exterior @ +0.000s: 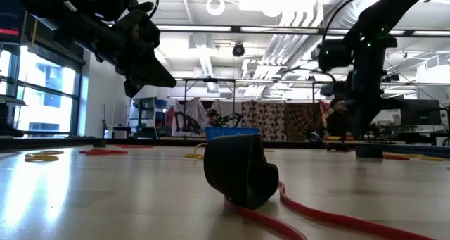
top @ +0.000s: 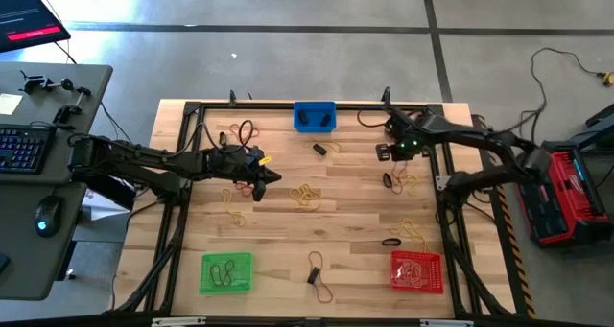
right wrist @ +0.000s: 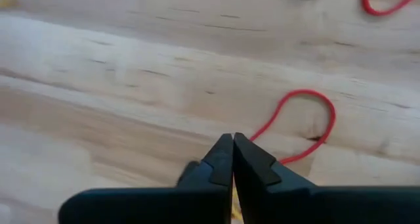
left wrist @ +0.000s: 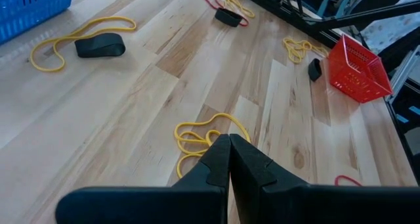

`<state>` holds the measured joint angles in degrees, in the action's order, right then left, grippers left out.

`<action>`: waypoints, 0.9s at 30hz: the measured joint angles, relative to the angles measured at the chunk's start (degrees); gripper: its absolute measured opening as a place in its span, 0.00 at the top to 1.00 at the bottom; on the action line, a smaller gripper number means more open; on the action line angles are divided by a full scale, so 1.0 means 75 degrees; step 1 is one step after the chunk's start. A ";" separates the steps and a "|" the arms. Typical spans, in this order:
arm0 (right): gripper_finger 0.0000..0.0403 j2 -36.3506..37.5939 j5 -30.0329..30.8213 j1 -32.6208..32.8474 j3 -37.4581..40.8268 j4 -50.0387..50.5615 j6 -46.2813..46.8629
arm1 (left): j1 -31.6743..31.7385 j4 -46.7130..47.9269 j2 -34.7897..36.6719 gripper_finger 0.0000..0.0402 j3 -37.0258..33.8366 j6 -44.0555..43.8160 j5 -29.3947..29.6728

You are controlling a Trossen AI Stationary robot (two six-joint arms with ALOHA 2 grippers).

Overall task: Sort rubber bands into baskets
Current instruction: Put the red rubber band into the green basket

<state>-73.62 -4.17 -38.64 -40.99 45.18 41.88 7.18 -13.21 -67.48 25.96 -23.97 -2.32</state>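
Three baskets stand on the wooden table: blue (top: 315, 116) at the far edge, green (top: 227, 272) at the near left, red (top: 417, 271) at the near right. Yellow, red and black rubber bands lie scattered. My left gripper (top: 265, 179) is shut and raised above the table (exterior: 151, 74), just short of a tangle of yellow bands (left wrist: 203, 133). My right gripper (top: 389, 152) is shut and low over the table at the far right, its tips (right wrist: 233, 138) at a red band loop (right wrist: 308, 112). My right gripper points down at the table. The red band's two ends (right wrist: 257, 133) run under its right finger. I cannot tell whether the fingers touch or hold the band. The loop lies flat on the wood.
A black band and a red band (top: 315, 272) lie near the front edge, close to the low camera (exterior: 239, 169). More black and yellow bands lie by the right gripper (top: 398, 181) and near the red basket (top: 408, 233). A metal frame (top: 182, 174) borders the table.
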 joint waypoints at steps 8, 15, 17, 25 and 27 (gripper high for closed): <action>0.97 0.0462 0.0420 0.0223 -0.0012 0.0195 0.0732 | 0.0000 0.0002 0.0000 1.00 0.0000 0.0003 -0.0001; 0.82 0.0196 0.0694 0.0157 -0.0012 0.0422 0.0572 | 0.0000 -0.0001 0.0000 1.00 0.0003 0.0006 -0.0001; 0.77 0.0124 0.0763 0.0058 -0.0012 0.0466 0.0408 | 0.0000 0.0002 0.0000 1.00 0.0001 0.0006 -0.0001; 0.72 -0.0138 0.0723 -0.0752 -0.0012 0.0380 -0.1272 | -0.0009 0.0002 0.0000 1.00 0.0003 0.0002 -0.0004; 0.72 -0.0228 0.0542 -0.0979 -0.0012 0.0314 -0.1834 | -0.0009 0.0002 0.0000 1.00 0.0003 0.0000 -0.0004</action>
<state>-75.33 -0.10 -45.98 -41.08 47.54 28.12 7.11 -13.19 -67.48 25.98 -23.97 -2.35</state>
